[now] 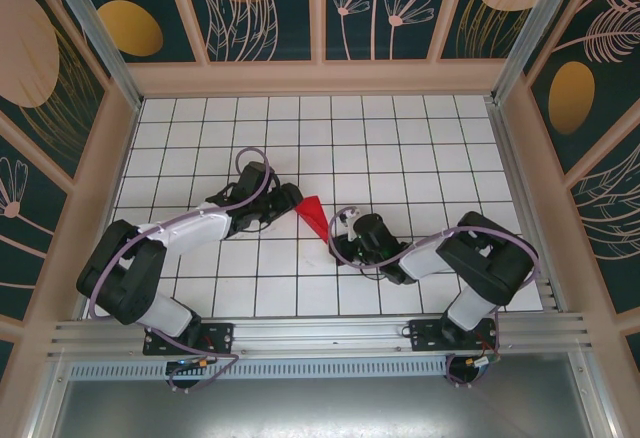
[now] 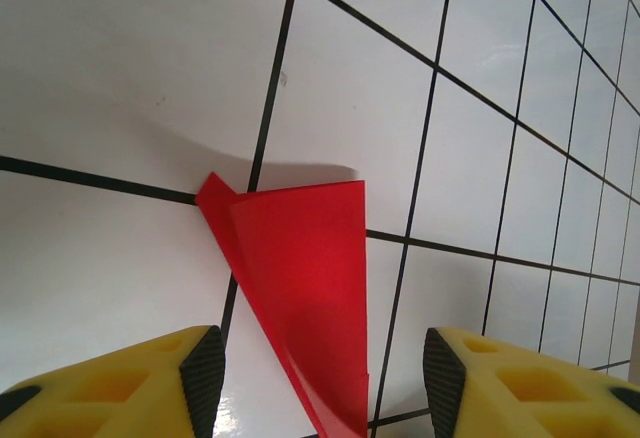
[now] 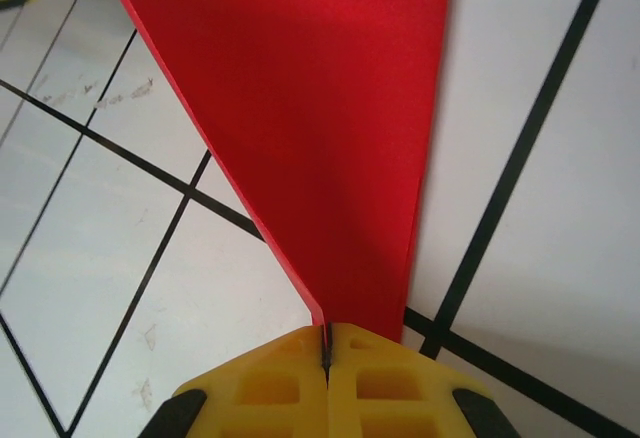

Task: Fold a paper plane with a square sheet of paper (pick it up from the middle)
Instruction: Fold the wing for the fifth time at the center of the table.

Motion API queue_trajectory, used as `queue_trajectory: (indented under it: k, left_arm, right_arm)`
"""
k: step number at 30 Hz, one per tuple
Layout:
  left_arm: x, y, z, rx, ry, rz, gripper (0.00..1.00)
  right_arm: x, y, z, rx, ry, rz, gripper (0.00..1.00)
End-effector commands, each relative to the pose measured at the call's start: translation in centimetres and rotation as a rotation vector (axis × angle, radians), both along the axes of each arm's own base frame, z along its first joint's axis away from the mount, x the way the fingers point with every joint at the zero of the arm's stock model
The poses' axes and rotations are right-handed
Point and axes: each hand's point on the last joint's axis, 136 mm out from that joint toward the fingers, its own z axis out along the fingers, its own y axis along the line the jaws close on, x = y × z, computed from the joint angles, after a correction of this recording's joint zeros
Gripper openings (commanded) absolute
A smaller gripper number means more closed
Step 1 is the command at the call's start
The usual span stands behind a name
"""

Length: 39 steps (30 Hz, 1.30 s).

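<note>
Pinched up close between yellow fingers (image 3: 265,388) of the right gripper (image 3: 326,346), jaws pressed fully together: narrow end of the red paper plane (image 3: 320,108). Fanned wider away from that grip. Sat near the middle of the white tiled table (image 1: 400,148), between both arms. Straddled the wide end with the left gripper (image 2: 325,370), jaws partway open, black pads (image 2: 205,373) clear of the paper on both sides.

Red paper plane (image 1: 314,216) on white gridded table (image 1: 400,148)
</note>
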Motion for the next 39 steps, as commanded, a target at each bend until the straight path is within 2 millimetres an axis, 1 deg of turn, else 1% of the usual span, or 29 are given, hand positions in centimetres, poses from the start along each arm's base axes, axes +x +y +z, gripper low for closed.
queue_trajectory:
  k: [1, 5, 14, 19, 23, 24, 29, 31, 33, 35, 37, 39]
  left_arm:
    - [-0.1, -0.2, -0.4, -0.032, 0.016, 0.004, 0.58]
    - [-0.3, -0.3, -0.6, -0.047, 0.019, 0.001, 0.57]
    - [-0.5, -0.4, -0.7, -0.068, 0.023, 0.001, 0.55]
    - [-0.6, -0.7, -0.6, -0.095, 0.021, -0.004, 0.53]
    - [-0.7, -1.7, 0.1, -0.154, 0.001, -0.037, 0.48]
    - [-0.8, -2.0, 0.3, -0.176, -0.006, -0.05, 0.44]
    - [-1.4, -4.2, 1.2, -0.288, -0.04, -0.13, 0.33]
    - [-1.7, -4.9, 1.3, -0.306, -0.048, -0.147, 0.32]
    - [-2.2, -5.5, 1.3, -0.323, -0.061, -0.165, 0.32]
    - [-2.6, -6.1, 1.1, -0.337, -0.067, -0.175, 0.33]
    - [-2.8, -6.4, 0.8, -0.346, -0.073, -0.185, 0.34]
    - [-2.5, -6.1, 0.6, -0.327, -0.082, -0.166, 0.42]
  right_arm:
    - [-1.0, -0.7, -1.2, 0.043, 0.128, -0.02, 0.02]
    - [-1.4, -0.8, -1.2, 0.089, 0.171, -0.029, 0.02]
    - [-1.9, -1.5, -2.5, 0.119, 0.317, -0.057, 0.01]
    - [-1.9, -2.0, -3.5, 0.079, 0.346, -0.083, 0.01]
    - [-1.9, -2.4, -4.5, 0.03, 0.367, -0.098, 0.01]
    - [-1.9, -2.4, -4.7, 0.019, 0.372, -0.097, 0.01]
    - [-1.8, -2.5, -4.7, 0.013, 0.373, -0.108, 0.01]
    - [-1.7, -2.6, -4.8, 0.015, 0.379, -0.119, 0.01]
    - [-1.9, -2.2, -4.4, 0.042, 0.384, -0.105, 0.01]
    - [-2.1, -1.8, -4.0, 0.071, 0.393, -0.093, 0.01]
    - [-2.1, -1.8, -4.0, 0.075, 0.4, -0.095, 0.01]
    - [-2.0, -2.1, -4.0, 0.063, 0.386, -0.101, 0.01]
